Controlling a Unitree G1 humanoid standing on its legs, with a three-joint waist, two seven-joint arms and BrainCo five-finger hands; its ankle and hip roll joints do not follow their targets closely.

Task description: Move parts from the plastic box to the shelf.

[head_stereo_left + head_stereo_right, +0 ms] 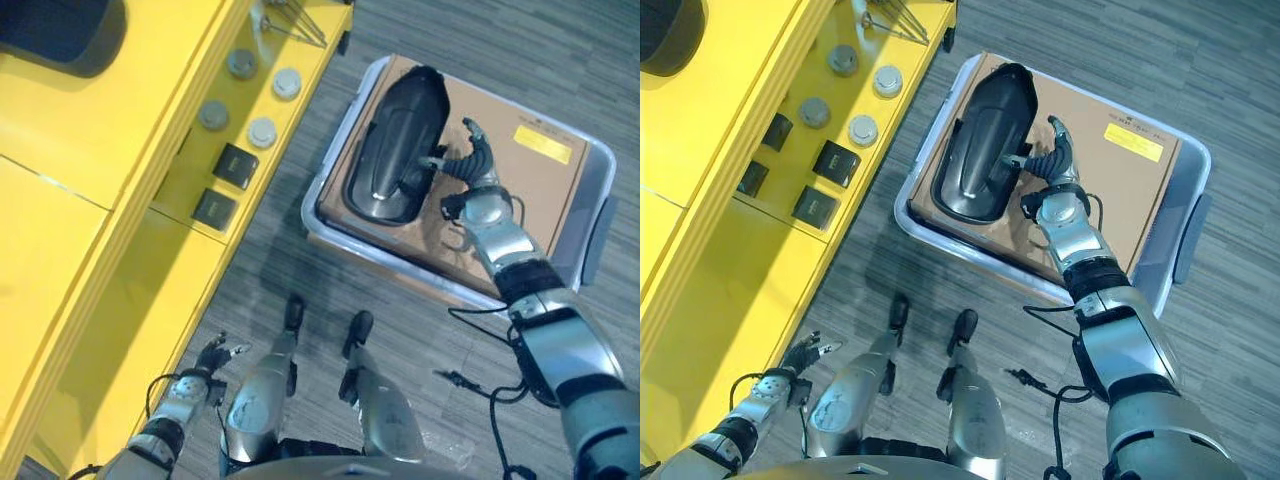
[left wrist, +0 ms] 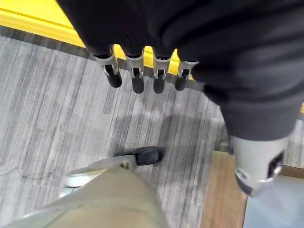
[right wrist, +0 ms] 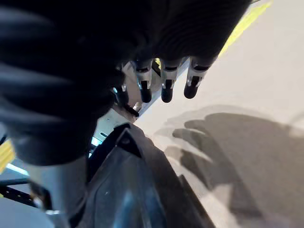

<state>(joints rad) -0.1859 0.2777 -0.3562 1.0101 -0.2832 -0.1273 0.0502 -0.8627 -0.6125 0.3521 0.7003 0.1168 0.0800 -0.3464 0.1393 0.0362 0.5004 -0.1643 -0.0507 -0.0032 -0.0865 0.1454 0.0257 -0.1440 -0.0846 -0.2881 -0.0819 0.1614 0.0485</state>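
A: Report the position of the part.

B: The black moulded part (image 1: pixel 398 148), long and curved like a shell, lies on a sheet of brown cardboard (image 1: pixel 520 190) inside the clear plastic box (image 1: pixel 598 165). The box stands on the grey floor (image 1: pixel 260 290) at about 1 o'clock in the left eye view. The part occupies the box's 9 o'clock half, its long axis running from 12 toward 7 o'clock.

A: State of the right hand?

B: The right hand (image 1: pixel 472 160) is over the box, at the part's 3 o'clock edge. In the right wrist view its fingers (image 3: pixel 166 90) hang relaxed and slightly apart above the cardboard, clasping nothing, and the part's dark rim (image 3: pixel 137 180) sits just beside the thumb. Whether the thumb touches the part cannot be told.

A: State of the left hand?

B: The left hand (image 1: pixel 208 362) is low at 7 o'clock, over the floor, near the edge of the yellow shelf (image 1: pixel 110 150). In the left wrist view its fingers (image 2: pixel 137 80) are straight in a row and hold nothing.

A: Contents of the shelf?

B: Four round grey discs (image 1: pixel 262 132) and four dark square blocks (image 1: pixel 236 165) lie on a lower level at about 11 o'clock. A thin metal wire piece (image 1: pixel 292 22) lies at 12 o'clock. A large dark object (image 1: pixel 60 30) sits on the upper level at 10 o'clock.
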